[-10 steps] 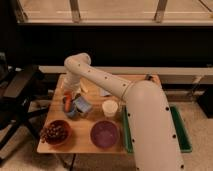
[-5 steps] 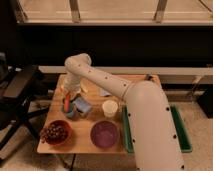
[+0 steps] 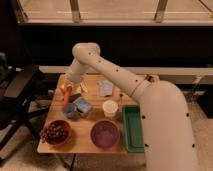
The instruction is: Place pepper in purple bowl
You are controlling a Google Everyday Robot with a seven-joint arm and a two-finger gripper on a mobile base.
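Note:
My gripper (image 3: pixel 68 89) is over the left part of the wooden table (image 3: pixel 80 145), at the end of the white arm that reaches in from the right. It is shut on the pepper (image 3: pixel 65 97), a slim orange-red piece that hangs upright below the fingers, just above the table. The purple bowl (image 3: pixel 105 134) stands near the table's front edge, to the right of and nearer than the gripper, and nothing shows inside it.
A reddish-brown bowl with dark grapes (image 3: pixel 55 132) stands at the front left. Blue objects (image 3: pixel 82 106) lie right beside the pepper, and a white cup (image 3: pixel 110 107) stands behind the purple bowl. A green tray (image 3: pixel 132 127) lies along the right edge. A dark chair (image 3: pixel 17 95) stands to the left.
The gripper has closed around the pepper and raised it slightly, so it now hangs upright. The bowls and cup have not moved.

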